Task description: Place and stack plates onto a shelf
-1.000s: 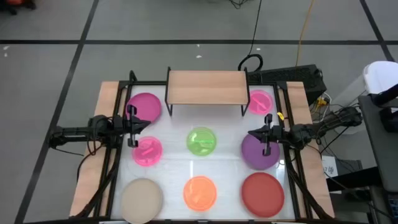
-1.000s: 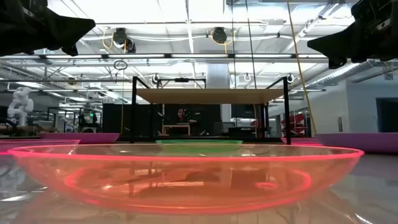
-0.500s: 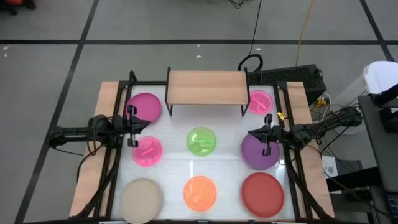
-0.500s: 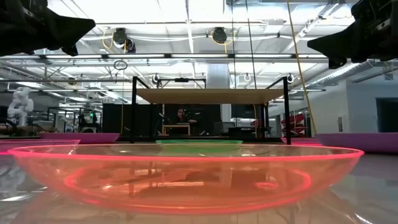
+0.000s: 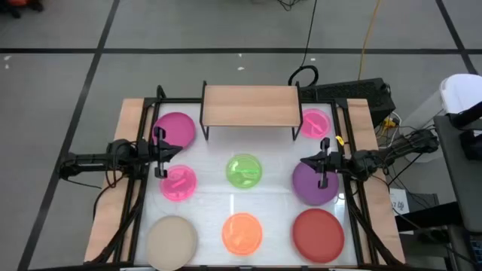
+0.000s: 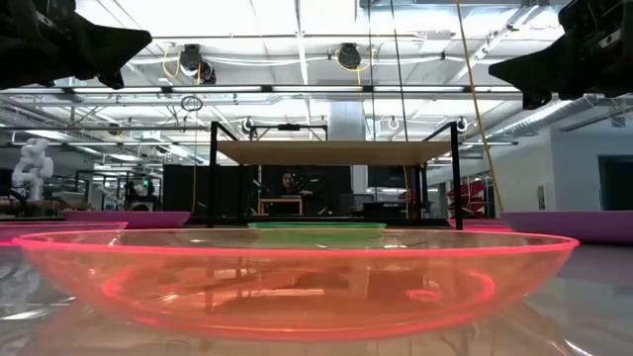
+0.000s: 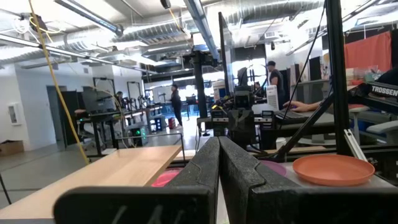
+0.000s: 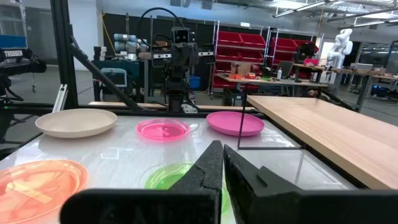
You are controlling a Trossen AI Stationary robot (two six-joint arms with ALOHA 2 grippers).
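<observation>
In the high view the light-wood shelf (image 5: 248, 105) stands on black legs at the table's far edge. Eight plates lie flat on the white top: magenta (image 5: 175, 129), a small pink (image 5: 178, 183), green (image 5: 244, 170), a second small pink (image 5: 315, 121), purple (image 5: 314, 183), beige (image 5: 172, 239), orange (image 5: 242, 232) and red (image 5: 318, 233). My left gripper (image 5: 178, 149) hovers shut between the magenta and small pink plates. My right gripper (image 5: 303, 160) hovers shut above the purple plate's left rim. Both are raised, at the low view's top corners (image 6: 119, 44) (image 6: 509, 67).
A black metal frame (image 5: 143, 128) and wooden strips (image 5: 126, 150) run along the table's left and right sides. Cables (image 5: 305, 75) lie behind the shelf. In the right wrist view the shelf board (image 8: 329, 134) sits beside the magenta plate (image 8: 235, 122). Bare white top lies under the shelf.
</observation>
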